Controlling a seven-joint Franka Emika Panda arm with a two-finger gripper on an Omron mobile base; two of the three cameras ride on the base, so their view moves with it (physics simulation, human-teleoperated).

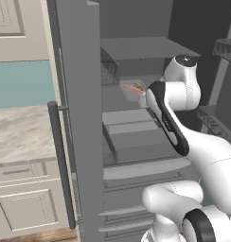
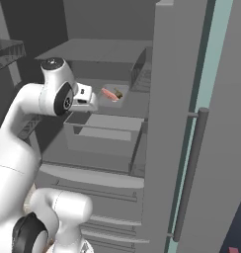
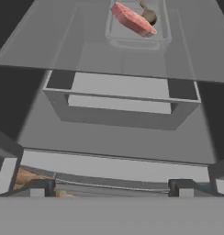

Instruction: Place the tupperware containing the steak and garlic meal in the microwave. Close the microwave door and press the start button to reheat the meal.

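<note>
Reaching into the open fridge, gripper (image 3: 111, 195) has its jaws spread wide and holds nothing (tips low in the hand view, well short of the target). Ahead and above sits the tupperware (image 3: 137, 34) on a fridge shelf (image 3: 63, 50), steak and garlic meal (image 3: 132, 19) inside it. A drawer (image 3: 120, 108) lies between hand and tray. My read: wide spread is for straddling the tray rim. Fridge door (image 1: 79, 118) swung open at left.

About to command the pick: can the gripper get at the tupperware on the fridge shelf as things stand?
Probably not. The gripper is open, the tupperware sits ahead on the shelf, but a drawer stands between them.
</note>
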